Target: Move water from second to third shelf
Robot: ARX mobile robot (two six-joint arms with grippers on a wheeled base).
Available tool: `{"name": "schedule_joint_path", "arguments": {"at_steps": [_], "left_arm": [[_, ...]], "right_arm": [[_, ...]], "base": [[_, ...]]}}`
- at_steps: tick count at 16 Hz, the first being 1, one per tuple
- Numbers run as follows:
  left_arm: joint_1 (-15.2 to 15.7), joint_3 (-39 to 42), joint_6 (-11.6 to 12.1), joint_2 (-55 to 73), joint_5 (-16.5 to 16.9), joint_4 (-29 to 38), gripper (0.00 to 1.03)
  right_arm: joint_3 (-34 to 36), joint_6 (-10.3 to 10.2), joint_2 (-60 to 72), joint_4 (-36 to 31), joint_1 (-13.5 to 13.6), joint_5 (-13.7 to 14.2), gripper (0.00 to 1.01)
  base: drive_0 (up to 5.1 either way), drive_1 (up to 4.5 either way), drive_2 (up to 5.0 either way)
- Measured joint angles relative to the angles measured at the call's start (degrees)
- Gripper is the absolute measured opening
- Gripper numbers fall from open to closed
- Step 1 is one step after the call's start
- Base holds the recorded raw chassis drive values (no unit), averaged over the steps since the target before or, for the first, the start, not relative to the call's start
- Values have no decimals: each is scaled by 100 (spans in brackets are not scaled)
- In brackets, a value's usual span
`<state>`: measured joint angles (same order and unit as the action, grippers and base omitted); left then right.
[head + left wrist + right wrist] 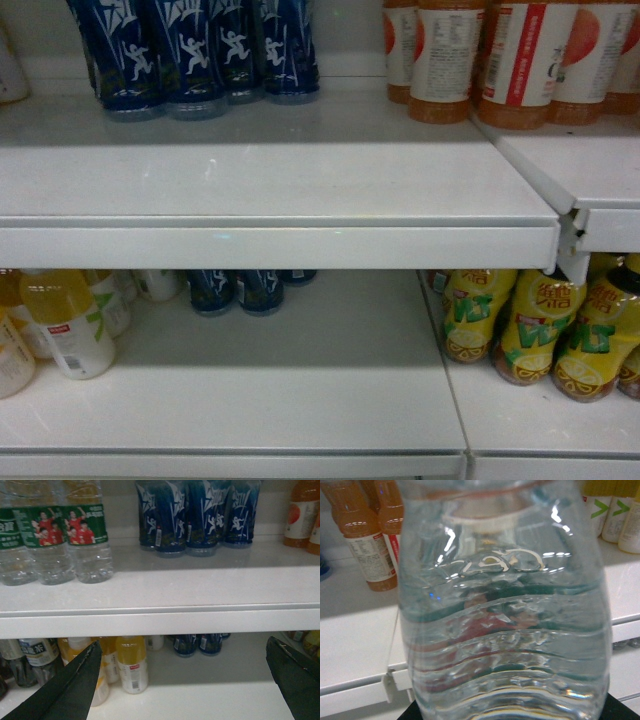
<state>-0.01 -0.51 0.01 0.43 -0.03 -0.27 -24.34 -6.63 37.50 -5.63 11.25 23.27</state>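
The water bottle (505, 610) is filling almost the whole right wrist view, sitting upright just in front of that camera, so the right gripper is probably clasping it near the base; only dark corners of the gripper are showing at the bottom edge, so I cannot tell its state for sure. Behind it, orange drink bottles (370, 535) are standing on a white shelf (355, 645) to the left. In the left wrist view the left gripper (185, 680) is hanging with its dark fingers (75, 680) spread wide and holding nothing, facing the shelf edge. More green-labelled water bottles (55, 540) are standing at the far left of the upper shelf there, beside dark blue bottles (200, 515). The head view is showing neither gripper
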Motion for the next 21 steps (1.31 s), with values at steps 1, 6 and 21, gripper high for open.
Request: {"name": "schedule_joint_path", "arguments": {"at_steps": [1, 6, 21], "left_arm": [[0, 0, 0, 0, 0, 15, 98], [0, 0, 0, 0, 0, 9, 98], [0, 0, 0, 0, 2, 15, 98]], "right_arm": [[0, 0, 0, 4, 0, 2, 42], [0, 2, -9, -31, 0, 0, 42], [0, 0, -7, -2, 0, -4, 42]], "base": [[-452, 207, 207], [-454, 176, 253], [-458, 144, 312]]}}
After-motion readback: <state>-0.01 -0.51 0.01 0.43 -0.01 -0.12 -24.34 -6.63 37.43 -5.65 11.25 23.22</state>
